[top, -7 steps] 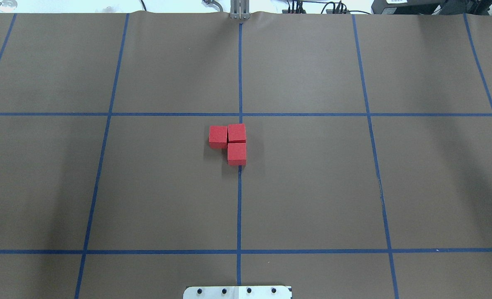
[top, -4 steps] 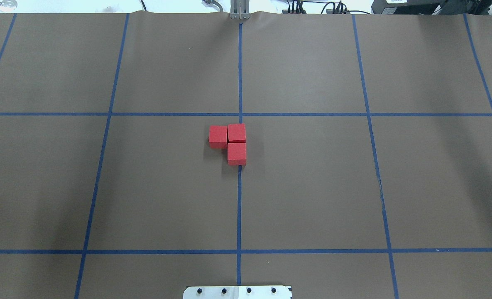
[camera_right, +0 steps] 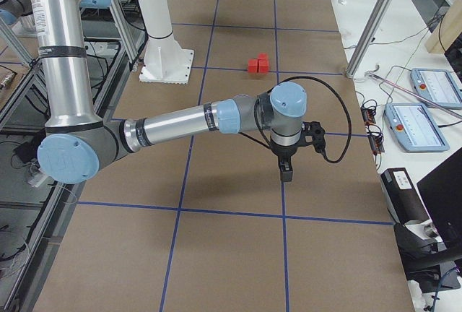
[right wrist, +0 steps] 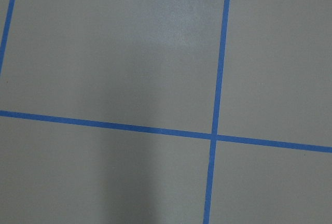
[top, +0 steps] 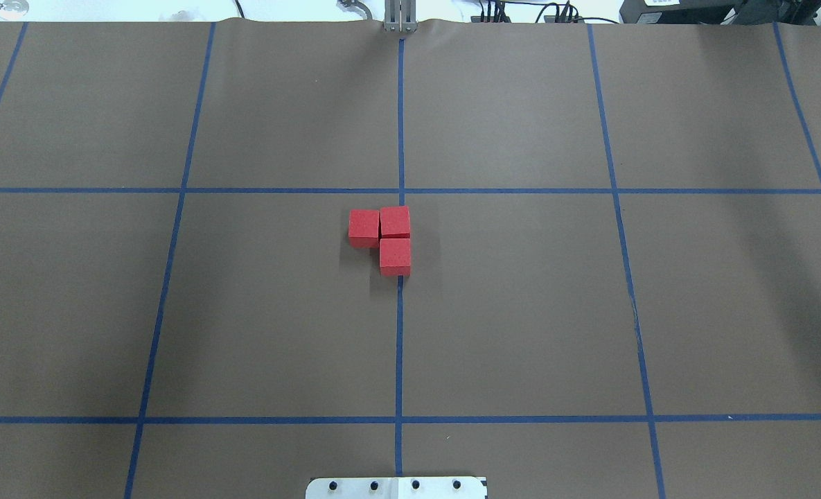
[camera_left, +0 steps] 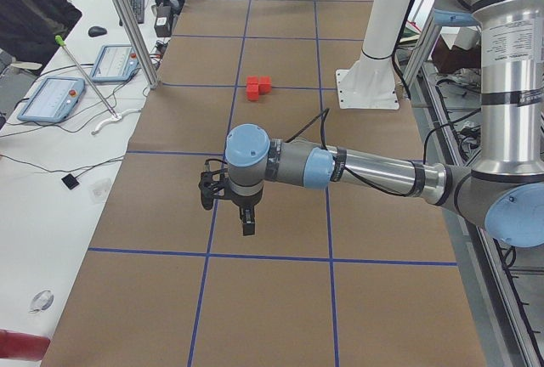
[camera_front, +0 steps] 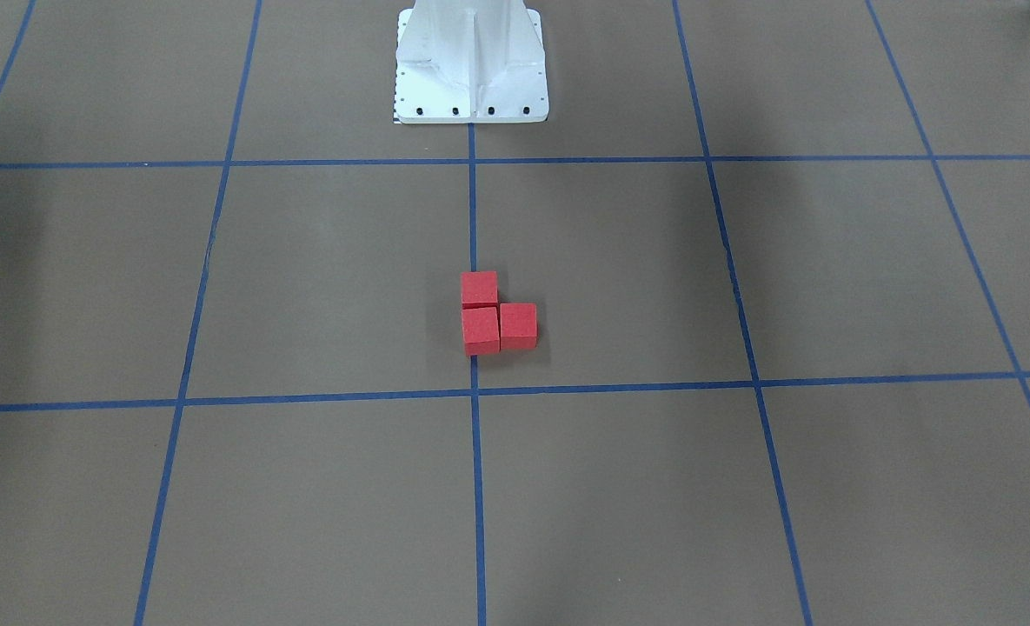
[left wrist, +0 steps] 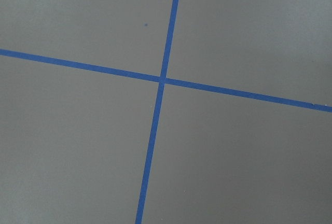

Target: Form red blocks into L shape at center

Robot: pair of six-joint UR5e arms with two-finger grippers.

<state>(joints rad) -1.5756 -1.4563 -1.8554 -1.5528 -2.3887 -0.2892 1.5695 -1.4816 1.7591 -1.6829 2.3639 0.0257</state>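
Three red blocks touch in an L on the brown floor: one to the left of one on the central blue line, and a third just nearer my base. They also show in the front view and, small, in the side views. My left gripper hangs over the floor far from the blocks. My right gripper does likewise at the other end. I cannot tell whether either is open or shut. Both wrist views show only floor and tape.
The white robot base plate sits at the near middle edge, its pedestal in the front view. A side bench holds tablets and cables. Metal frame posts stand at the table's far edge.
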